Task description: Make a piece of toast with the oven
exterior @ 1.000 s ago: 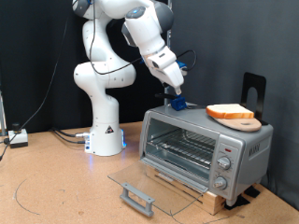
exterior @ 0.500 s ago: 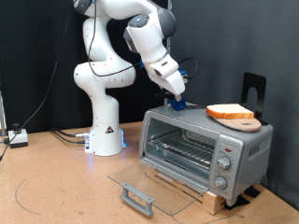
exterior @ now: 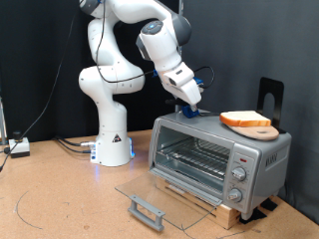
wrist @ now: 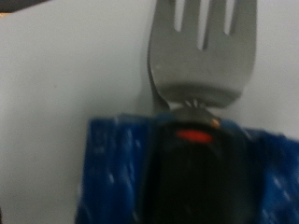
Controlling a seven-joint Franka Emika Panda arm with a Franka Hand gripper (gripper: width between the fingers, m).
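Exterior view: one hand (exterior: 191, 103), grip unclear, over one oven (exterior: 217, 157); one toast (exterior: 242, 119).

A plain dark wall (exterior: 259, 40) rises behind a brown tabletop (exterior: 60, 199) crossed by dark cables (exterior: 45, 105).

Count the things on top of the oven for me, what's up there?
Bread slice: 1
Round wooden board under it: 1
Black-handled fork, with the gripper right at it: 1
Total on the oven: 3
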